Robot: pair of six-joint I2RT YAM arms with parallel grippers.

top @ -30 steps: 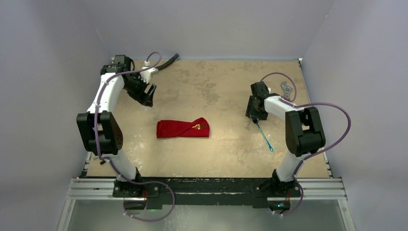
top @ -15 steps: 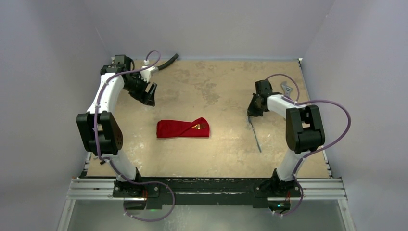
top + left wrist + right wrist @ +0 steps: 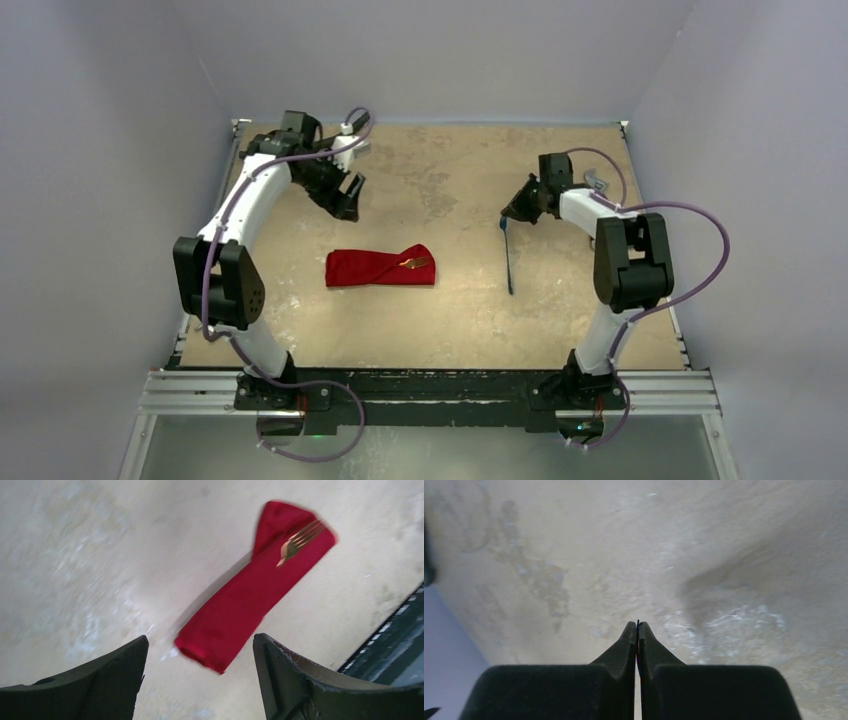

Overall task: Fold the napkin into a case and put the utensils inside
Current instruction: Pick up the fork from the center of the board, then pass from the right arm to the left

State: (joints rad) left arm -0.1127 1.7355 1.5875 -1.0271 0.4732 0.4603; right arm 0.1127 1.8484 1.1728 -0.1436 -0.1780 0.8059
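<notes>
Pale lavender walls (image 3: 450, 60) close in three sides of a tan, mottled table (image 3: 450, 330), with a metal rail (image 3: 430, 390) along its near edge where both arms are bolted.

The left arm (image 3: 245, 205) reaches up the left side toward the far left corner. The left gripper (image 3: 345, 200) hangs above the table, far and a little left of the cloth, touching nothing. In its wrist view its two black fingers (image 3: 115, 680) stand spread wide with nothing between them.

The right arm (image 3: 625, 265) bends back over the right side, and loops of purple cable (image 3: 700, 240) trail from it. The right gripper (image 3: 512, 213) points left toward the middle of the table. Its fingertips (image 3: 629, 635) are pressed together in the wrist view, with only a thin dark sliver showing between them.

The case (image 3: 370, 268), the red napkin folded into a long narrow pouch, lies flat near the table's centre, running left to right and well apart from both grippers.

The slim utensil (image 3: 508, 265), dark and thin, is pinched at its far end by the right gripper and runs from there toward the near edge, to the right of the case.

The fork (image 3: 414, 263) is tucked in the case, and its golden tines show at the right end.

A steel wrench (image 3: 598, 183) lies at the far right, partly behind the cable.
</notes>
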